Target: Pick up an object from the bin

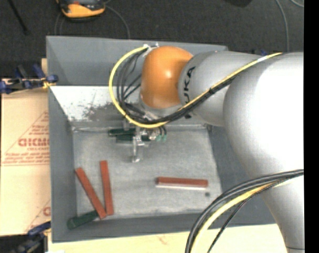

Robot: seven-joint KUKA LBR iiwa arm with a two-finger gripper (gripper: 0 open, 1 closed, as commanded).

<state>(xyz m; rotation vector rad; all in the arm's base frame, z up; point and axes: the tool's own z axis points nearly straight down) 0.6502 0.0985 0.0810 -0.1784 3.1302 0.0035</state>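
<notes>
My gripper (135, 154) hangs under the orange wrist cover near the back of the bin floor, over dark green pieces. A small dark green oblong thing (119, 134) shows just to its left by the back wall; whether it touches the gripper I cannot tell. A flat red bar (181, 183) lies front right of the gripper, well apart from it. Two long red strips (95, 190) form a V at the front left, meeting at a dark green handle (82, 221).
The arm comes in from the right and hides the bin's right side and back right corner. Sloped walls ring the floor. Open floor lies between the red strips and the red bar.
</notes>
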